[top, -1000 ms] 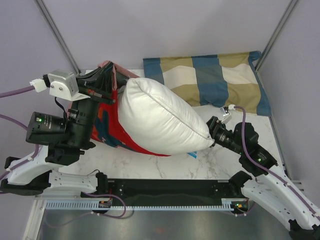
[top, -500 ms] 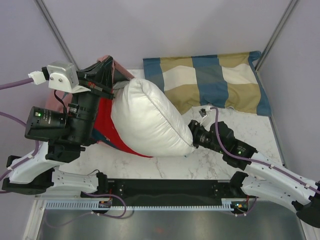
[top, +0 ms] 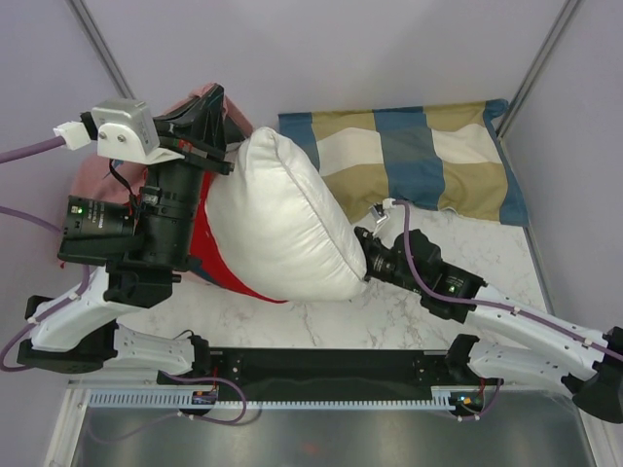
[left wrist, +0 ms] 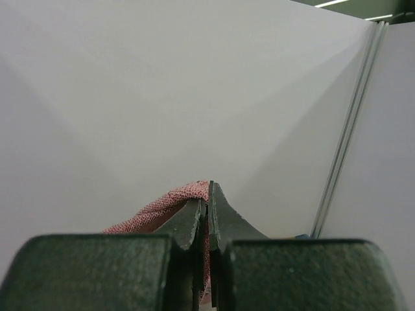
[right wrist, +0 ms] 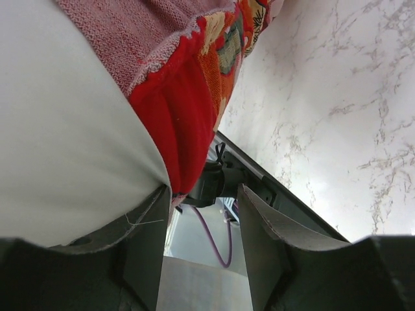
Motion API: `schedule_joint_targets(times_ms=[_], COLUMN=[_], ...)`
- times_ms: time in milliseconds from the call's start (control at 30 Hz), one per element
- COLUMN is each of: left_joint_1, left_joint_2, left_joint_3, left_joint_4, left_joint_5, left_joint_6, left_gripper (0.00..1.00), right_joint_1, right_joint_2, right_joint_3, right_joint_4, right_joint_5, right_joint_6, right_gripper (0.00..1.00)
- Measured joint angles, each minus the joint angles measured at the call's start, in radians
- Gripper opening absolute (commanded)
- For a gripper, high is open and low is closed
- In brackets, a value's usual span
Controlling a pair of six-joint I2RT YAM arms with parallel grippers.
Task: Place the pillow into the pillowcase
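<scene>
We see the left gripper [left wrist: 207, 194] raised at the back left, its jaws pressed together on a pinch of the pillowcase [left wrist: 162, 212]. The pillow [top: 277, 224] leans on the marble table [top: 399, 321], with the case's red fabric under its lower-left side. How far in it sits, we can't tell. The right gripper [right wrist: 204, 194] meets the pillow's lower-right corner, jaws parted and nothing between them, one finger [right wrist: 139, 259] against white cloth. A checked cloth [top: 419, 156] lies behind.

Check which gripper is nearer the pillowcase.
Left. The left gripper is shut on the pink edge of the pillowcase. The right gripper is open against the far end of the pillow.
</scene>
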Motion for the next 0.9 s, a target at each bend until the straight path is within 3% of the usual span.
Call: schedule_joint_targets(times_ms=[333,533,733,900], left_joint_1=[0.000,0.000,0.000,0.000], left_joint_2=[-0.008,-0.008,-0.010,-0.010], left_joint_3=[0.011,0.011,0.013,0.015], left_joint_4=[-0.001,-0.011,-0.005,0.011], left_joint_5=[0.001,0.002,0.011,0.018], left_joint_6=[-0.001,-0.001,-0.001,0.003], left_gripper=[0.02,0.02,0.02,0.03], right_joint_1=[0.049,0.064,0.064,0.076], right_joint_2=[0.208,0.231,0.143,-0.080], right_joint_3=[0.021,0.036,0.039,0.031], right_joint_4=[0.118,0.119,0.051,-0.100], right_joint_5=[0.045,0.101,0.114,0.129], right_joint_6=[0.019,0.023,0.010,-0.018], right_gripper=[0.52,0.48,0.48,0.50])
